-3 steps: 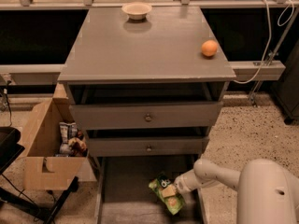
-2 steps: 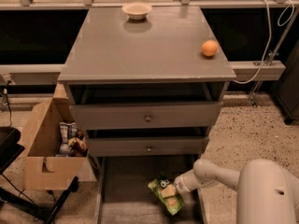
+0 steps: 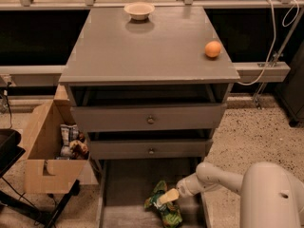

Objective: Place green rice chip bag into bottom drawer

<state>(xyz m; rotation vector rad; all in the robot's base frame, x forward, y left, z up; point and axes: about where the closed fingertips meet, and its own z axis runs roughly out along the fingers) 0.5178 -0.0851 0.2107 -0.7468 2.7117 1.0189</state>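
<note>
The green rice chip bag (image 3: 164,206) lies crumpled on the floor of the pulled-out bottom drawer (image 3: 124,189), toward its right side. My gripper (image 3: 169,196) reaches in from the right on a white arm and sits right on top of the bag's upper part, touching it. The bag's lower end sticks out below the gripper.
Two closed drawer fronts with round knobs (image 3: 150,120) sit above the open drawer. On the cabinet top are a small bowl (image 3: 139,10) and an orange (image 3: 213,49). A cardboard box (image 3: 50,156) with snack packets (image 3: 70,140) stands at the left. A cable hangs at the right.
</note>
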